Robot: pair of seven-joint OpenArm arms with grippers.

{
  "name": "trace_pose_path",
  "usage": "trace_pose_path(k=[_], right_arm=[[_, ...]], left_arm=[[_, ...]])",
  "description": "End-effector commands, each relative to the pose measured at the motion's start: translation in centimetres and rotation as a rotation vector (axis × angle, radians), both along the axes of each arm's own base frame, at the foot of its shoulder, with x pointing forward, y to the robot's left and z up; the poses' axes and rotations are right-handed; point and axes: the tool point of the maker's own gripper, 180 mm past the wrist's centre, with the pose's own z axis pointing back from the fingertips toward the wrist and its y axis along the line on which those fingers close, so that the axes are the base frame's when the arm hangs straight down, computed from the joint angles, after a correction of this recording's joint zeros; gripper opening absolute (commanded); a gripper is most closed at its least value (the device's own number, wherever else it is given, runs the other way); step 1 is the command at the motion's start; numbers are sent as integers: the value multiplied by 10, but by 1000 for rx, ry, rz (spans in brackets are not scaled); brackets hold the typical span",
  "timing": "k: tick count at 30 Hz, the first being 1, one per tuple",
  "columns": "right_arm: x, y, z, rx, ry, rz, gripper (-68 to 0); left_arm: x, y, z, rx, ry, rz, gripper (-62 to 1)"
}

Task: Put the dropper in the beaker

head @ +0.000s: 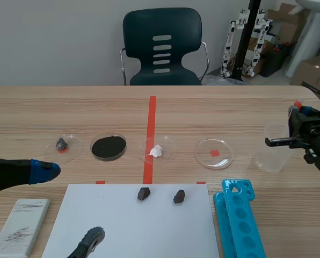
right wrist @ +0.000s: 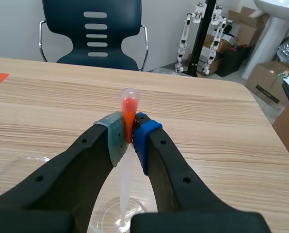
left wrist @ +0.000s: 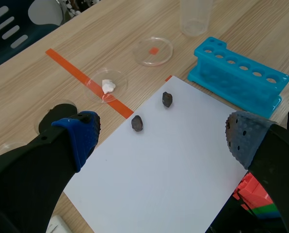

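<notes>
Alignment was what the coming move turned on. Your right gripper [right wrist: 129, 140] had its fingers clenched on the dropper [right wrist: 129, 104], the pads pressing its neck just under the orange bulb. The dropper's long axis ran close to vertical, with the bulb above the fingers and the clear stem hanging below them. In the right wrist view that stem pointed down into the round mouth of the beaker [head: 273, 155], which stood on the tabletop [head: 230, 107] beneath the fingers. You could not tell from these views whether the tip had passed the rim or touched anything inside.

Your left gripper [left wrist: 161, 140] had its fingers spread wide with nothing between them. It hung over the white sheet [left wrist: 173, 160], well apart from the beaker, so the right arm was the nearer one and the one to finish the job.

As I judged it, you needed only a straight descent along the stem's own axis, then a release. A tilted stem could have caught the rim, and the beaker looked light enough to tip.
</notes>
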Motion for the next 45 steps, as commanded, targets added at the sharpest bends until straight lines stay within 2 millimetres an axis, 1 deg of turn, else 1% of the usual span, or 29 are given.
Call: trace_pose_path(k=[1, 8, 9, 10, 12, 15, 18, 21, 22, 23, 24, 30, 34, 38, 42, 45], right_arm=[[8, 0, 15, -6, -48, 10, -633], [10, 8, 9, -2, -34, 30, -633], [10, 9, 9, -2, -33, 33, -630], [10, 10, 8, -1, -31, 37, -610], [10, 12, 6, -1, -26, 42, -547], [9, 11, 3, -4, -18, 40, -431], [8, 11, 1, -4, -12, 38, -336], [8, 11, 0, -4, -10, 38, -167], [8, 11, 1, -4, -11, 38, -121], [7, 10, 0, -4, -10, 37, -83], [7, 10, 0, -5, -10, 35, -61], [0, 11, 0, -3, -35, 42, -20], [-14, 16, 12, -8, -98, 67, -20], [-30, 25, 23, -7, -136, 101, -20], [-41, 32, 22, -3, -127, 117, -20], [-42, 32, 21, -2, -121, 118, -20]], left_arm=[[1, -1, 5, -23, -11, 6, -67], [1, -1, 5, -23, -11, 6, -67], [1, -1, 5, -23, -11, 6, -67], [1, -1, 5, -23, -11, 6, -67], [1, -1, 5, -23, -11, 6, -67], [1, -1, 5, -23, -11, 6, -67], [1, -1, 5, -23, -11, 6, -67], [1, -1, 5, -23, -11, 6, -67], [1, -1, 5, -23, -11, 6, -67], [1, -1, 5, -23, -11, 6, -67], [1, -1, 5, -23, -11, 6, -67], [1, -1, 5, -23, -11, 6, -67], [1, -1, 5, -23, -11, 6, -67], [1, -1, 5, -23, -11, 6, -67], [1, -1, 5, -23, -11, 6, -67], [1, -1, 5, -23, -11, 6, -67]])
